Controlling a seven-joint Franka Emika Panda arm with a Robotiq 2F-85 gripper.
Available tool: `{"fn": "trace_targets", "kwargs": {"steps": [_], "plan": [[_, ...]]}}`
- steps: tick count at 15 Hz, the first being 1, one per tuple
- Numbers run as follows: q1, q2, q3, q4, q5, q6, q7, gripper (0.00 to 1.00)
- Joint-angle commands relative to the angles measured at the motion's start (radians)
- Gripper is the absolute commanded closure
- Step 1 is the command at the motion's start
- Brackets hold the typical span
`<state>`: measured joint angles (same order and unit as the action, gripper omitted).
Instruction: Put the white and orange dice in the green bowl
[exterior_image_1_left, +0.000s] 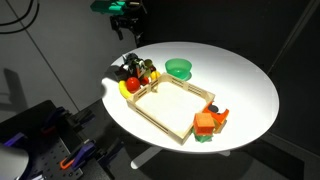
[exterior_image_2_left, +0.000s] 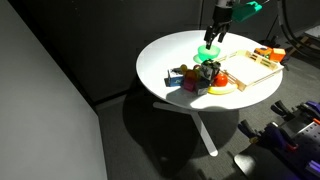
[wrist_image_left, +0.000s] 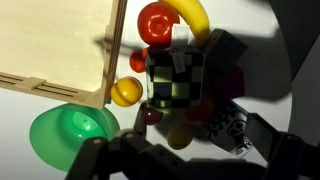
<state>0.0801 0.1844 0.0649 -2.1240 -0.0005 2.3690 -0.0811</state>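
Observation:
The green bowl (exterior_image_1_left: 179, 68) sits on the round white table beside the wooden tray; it also shows in the other exterior view (exterior_image_2_left: 208, 50) and at the lower left of the wrist view (wrist_image_left: 68, 132). A small whitish cube with dark markings (wrist_image_left: 228, 122), the dice, lies in shadow at the edge of a toy pile; its orange is hard to make out. My gripper (wrist_image_left: 185, 158) hangs open and empty high above the pile and bowl in both exterior views (exterior_image_1_left: 125, 28) (exterior_image_2_left: 215, 35).
The toy pile (exterior_image_1_left: 136, 74) holds a banana (wrist_image_left: 192, 14), a red tomato (wrist_image_left: 155, 22), a checkered cube (wrist_image_left: 175, 78) and an orange ball (wrist_image_left: 126, 92). The wooden tray (exterior_image_1_left: 186, 124) lies mid-table. An orange blocky toy (exterior_image_1_left: 207, 122) stands at its corner.

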Motion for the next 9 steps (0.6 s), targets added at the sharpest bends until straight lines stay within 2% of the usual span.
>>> {"fn": "trace_targets", "kwargs": {"steps": [1, 9], "plan": [[-0.004, 0.038, 0.009, 0.0, 0.01, 0.057, -0.004, 0.0], [-0.001, 0.113, 0.002, -0.005, -0.022, 0.121, 0.01, 0.0]]}}
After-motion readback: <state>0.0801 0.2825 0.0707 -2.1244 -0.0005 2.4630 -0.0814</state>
